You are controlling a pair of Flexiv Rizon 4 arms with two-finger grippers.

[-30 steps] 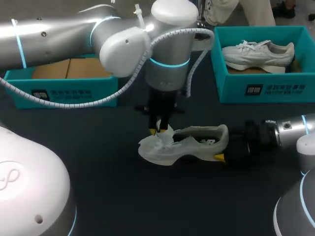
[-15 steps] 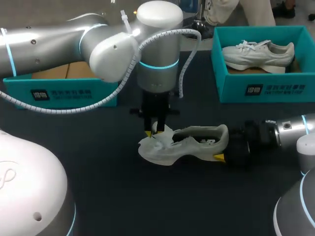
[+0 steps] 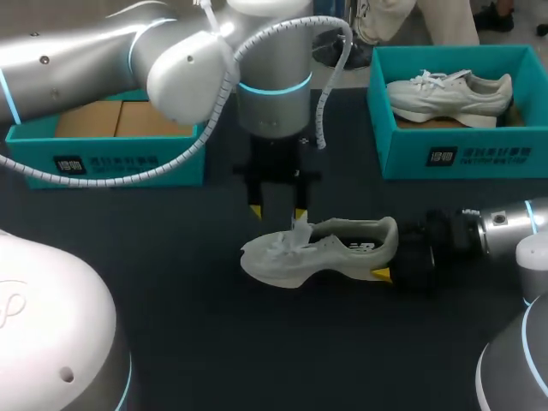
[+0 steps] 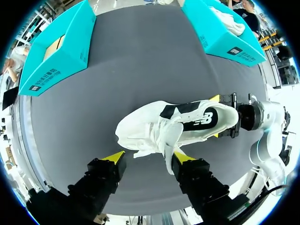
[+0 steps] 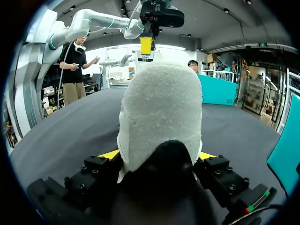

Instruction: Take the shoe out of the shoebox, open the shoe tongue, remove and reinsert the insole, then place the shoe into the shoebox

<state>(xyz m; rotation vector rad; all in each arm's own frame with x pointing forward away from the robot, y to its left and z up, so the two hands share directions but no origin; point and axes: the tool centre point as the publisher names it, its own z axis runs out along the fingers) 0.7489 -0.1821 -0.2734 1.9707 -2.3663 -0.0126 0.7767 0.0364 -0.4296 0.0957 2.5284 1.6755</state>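
A white shoe (image 3: 330, 248) stands on its sole on the dark table, toe to the left. My right gripper (image 3: 390, 253) is shut on its heel; in the right wrist view the heel (image 5: 161, 112) fills the gap between both yellow-tipped fingers (image 5: 110, 153). My left gripper (image 3: 276, 211) hangs open just above the laces and tongue, one finger touching the raised tongue. In the left wrist view the shoe (image 4: 178, 126) lies ahead of the left gripper (image 4: 146, 158), and a loose tongue flap (image 4: 169, 150) touches one finger. A teal shoebox (image 3: 103, 158) stands at the back left, showing only cardboard inside.
A second teal shoebox (image 3: 454, 154) at the back right holds another white shoe (image 3: 445, 90). Bare dark table lies in front of the shoe and to its left.
My left gripper has opened, let go of the shoe's tongue and laces, and risen a little above the shoe. The right arm and the shoe have kept still.
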